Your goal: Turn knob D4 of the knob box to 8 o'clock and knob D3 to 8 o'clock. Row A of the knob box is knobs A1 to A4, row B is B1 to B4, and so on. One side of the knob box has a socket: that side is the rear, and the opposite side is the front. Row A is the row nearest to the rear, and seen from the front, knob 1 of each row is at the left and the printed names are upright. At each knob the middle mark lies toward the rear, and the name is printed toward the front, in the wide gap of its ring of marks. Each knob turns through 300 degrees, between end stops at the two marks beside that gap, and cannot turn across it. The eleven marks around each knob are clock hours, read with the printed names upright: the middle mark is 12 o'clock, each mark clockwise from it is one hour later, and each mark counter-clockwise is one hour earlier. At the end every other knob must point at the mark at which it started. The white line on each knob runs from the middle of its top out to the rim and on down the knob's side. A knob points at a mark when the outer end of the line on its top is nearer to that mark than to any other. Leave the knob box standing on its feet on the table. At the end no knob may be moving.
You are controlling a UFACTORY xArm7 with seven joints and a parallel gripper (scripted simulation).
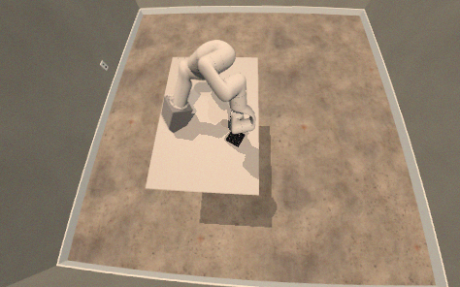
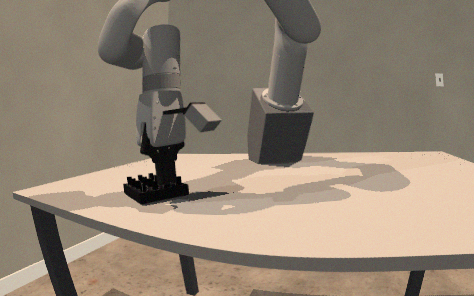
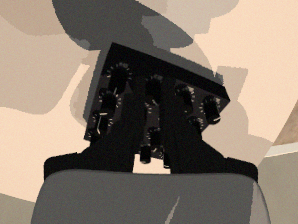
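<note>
The pale bench (image 2: pixel 354 210) carries everything; toward its 9 o'clock end, seen from the exterior side, stands the small black knob box (image 2: pixel 155 190), squat on its feet, rigid, and probably light enough to skid if pushed sideways. The arm drops straight onto it, and the claw (image 3: pixel 152 141) is clenched on one knob (image 3: pixel 152 137) near the box's front edge; which knob I cannot tell. Those knobs look small and stiff, best pinched across the sides. No containers here.

Grey walls (image 2: pixel 374 40), brown floor (image 1: pixel 339 145), beige table (image 2: pixel 374 210)
</note>
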